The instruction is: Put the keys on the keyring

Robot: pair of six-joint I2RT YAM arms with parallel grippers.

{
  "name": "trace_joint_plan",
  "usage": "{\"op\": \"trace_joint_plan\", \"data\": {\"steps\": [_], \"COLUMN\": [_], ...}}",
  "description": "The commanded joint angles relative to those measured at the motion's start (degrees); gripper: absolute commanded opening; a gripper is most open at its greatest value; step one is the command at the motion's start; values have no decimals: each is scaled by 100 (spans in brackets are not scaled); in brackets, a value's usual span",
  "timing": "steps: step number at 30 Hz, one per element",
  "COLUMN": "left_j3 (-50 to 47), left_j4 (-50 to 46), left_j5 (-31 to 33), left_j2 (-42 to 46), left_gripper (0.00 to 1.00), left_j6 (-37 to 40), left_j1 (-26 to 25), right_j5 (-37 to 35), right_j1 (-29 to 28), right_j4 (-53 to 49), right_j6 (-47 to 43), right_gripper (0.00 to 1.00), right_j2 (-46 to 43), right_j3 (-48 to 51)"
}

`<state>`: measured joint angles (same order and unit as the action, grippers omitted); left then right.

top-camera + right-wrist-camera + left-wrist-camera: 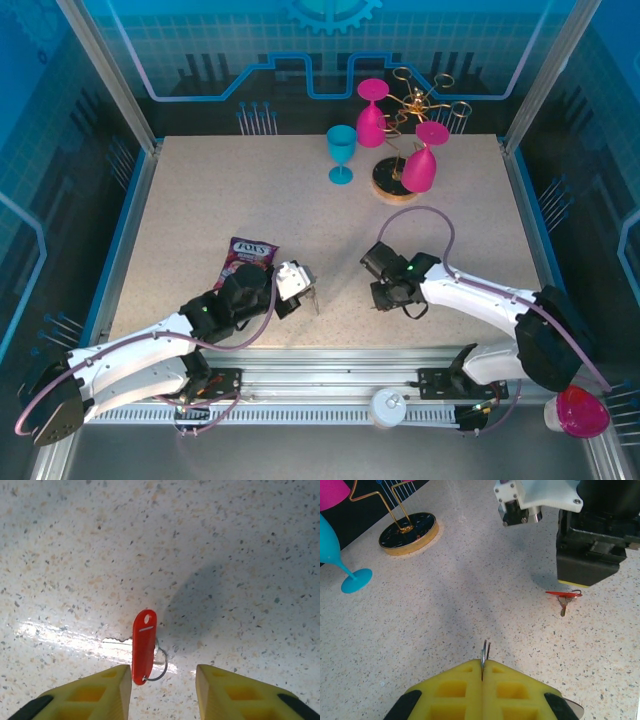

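the left tool point(483, 666) is clenched, its yellow pads pressed flat together on the keyring point(484, 652). what shows of the keyring is a thin silver wire loop, seen edge-on and standing up from the seam between the pads toward 12 o'clock. whether more of it hangs out of sight, i cannot tell.

the right tool point(163, 680) is released, and its two yellow fingers point(100, 695) stand apart with a clear gap. the keys point(144, 647) lie flat on the speckled tabletop point(200, 200) in that gap, closer to the finger at 7 o'clock than to the one at 5 o'clock. the red tag points toward 12 o'clock. its lower end carries a small silver ring and sits just beside the inner edge of the nearer finger; contact there is unclear. a thin silver key blade sticks out from behind the tag toward 9 o'clock.

from the left wrist, the keys lie at 2 o'clock from the clenched pads, well apart from the keyring, just under the black body of the right arm.

from above, the two tools face each other near the tabletop's near edge, left at 7 o'clock from its centre and right at 5 o'clock. a purple snack packet point(250, 255) lies at 10 o'clock beside the left tool. a teal glass point(341, 150) stands toward 12 o'clock, and a gold wire rack point(385, 190) holding pink glasses point(372, 118) stands toward 1 o'clock.
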<state>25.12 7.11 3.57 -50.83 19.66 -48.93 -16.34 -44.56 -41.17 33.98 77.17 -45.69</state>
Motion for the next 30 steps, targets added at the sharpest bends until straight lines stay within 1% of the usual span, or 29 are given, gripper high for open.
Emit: {"op": "trace_joint_plan", "data": {"steps": [1,3,4,5,6,8,11,13,16,18,20,23,27,30], "left_j3": [6,2,3,10,11,9,12,12,12,10,19,20,19,24], "left_j4": [122,114,112,123,125,132,132,132,125,130,141,141,124,115], "left_j5": [-110,-126,-132,-136,-143,-153,-143,-158,-178,-190,-199,-216,-208,-208], "left_j2": [97,108,108,108,112,104,108,114,117,109,98,82,82,99], "left_gripper": [0,0,0,0,0,0,0,0,0,0,0,0,0,0], "left_j6": [81,83,87,77,73,73,74,64,64,71,66,66,66,65], "left_j1": [-12,-12,-12,-13,-19,-12,-14,-12,-12,-12,-12,-12,-12,-12], "right_j5": [-270,-39,186,399,735,1485,1949,2056,2176,2188,2162,2154,2392,2470], "right_j1": [-35,172,361,572,845,1244,1403,1444,1488,1494,1494,1521,1555,1563], "right_j4": [-485,-385,-279,-180,10,568,1173,1536,1991,2073,2027,2152,2570,2648], "right_j6": [10,262,495,777,1135,2026,3303,4131,5100,5479,5667,5779,5914,5960], "right_gripper": [36,34,33,34,38,41,44,47,48,47,46,45,39,38], "right_j2": [31,-164,-325,-459,-648,-998,-1295,-1477,-1737,-1809,-1811,-1728,-1483,-1344], "right_j3": [-17,119,223,341,518,927,1365,1649,2022,2134,2156,2241,2361,2348]}}
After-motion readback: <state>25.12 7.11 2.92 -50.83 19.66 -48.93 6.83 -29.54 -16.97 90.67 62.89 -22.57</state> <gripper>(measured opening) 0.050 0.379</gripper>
